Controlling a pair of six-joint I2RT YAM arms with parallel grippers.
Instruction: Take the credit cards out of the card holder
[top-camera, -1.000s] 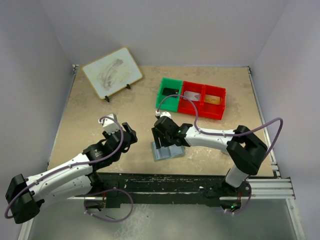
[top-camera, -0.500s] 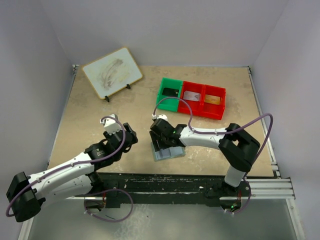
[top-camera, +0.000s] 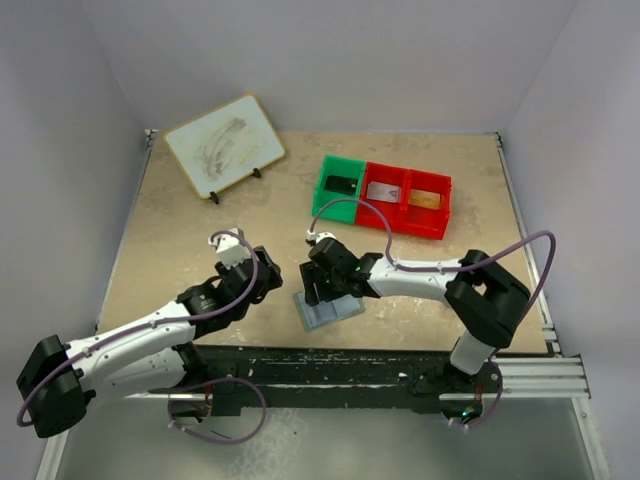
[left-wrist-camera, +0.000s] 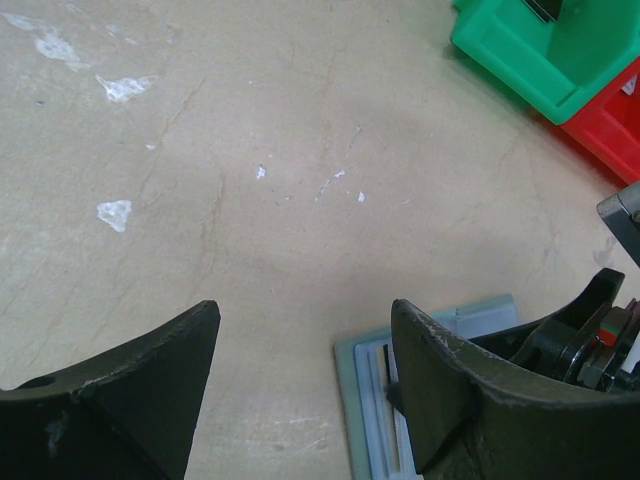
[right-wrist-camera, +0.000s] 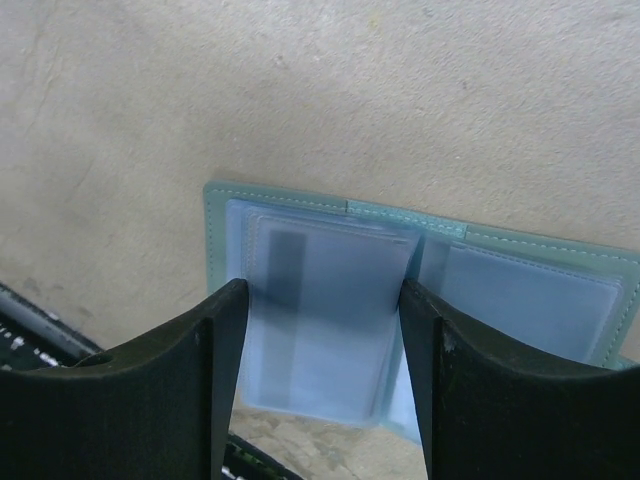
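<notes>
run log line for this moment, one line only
card holder: open flat on table | right arm: jaws closed on one panel | left arm: jaws open, empty, beside it

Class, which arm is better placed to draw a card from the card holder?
Right. The right end effector grips one panel of the card holder; the left end effector is beside it.

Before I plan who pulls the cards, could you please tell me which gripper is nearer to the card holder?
Right. The right gripper is directly over the open card holder, gripping one panel. The left gripper, open, sits off to its left, not over it.
</notes>
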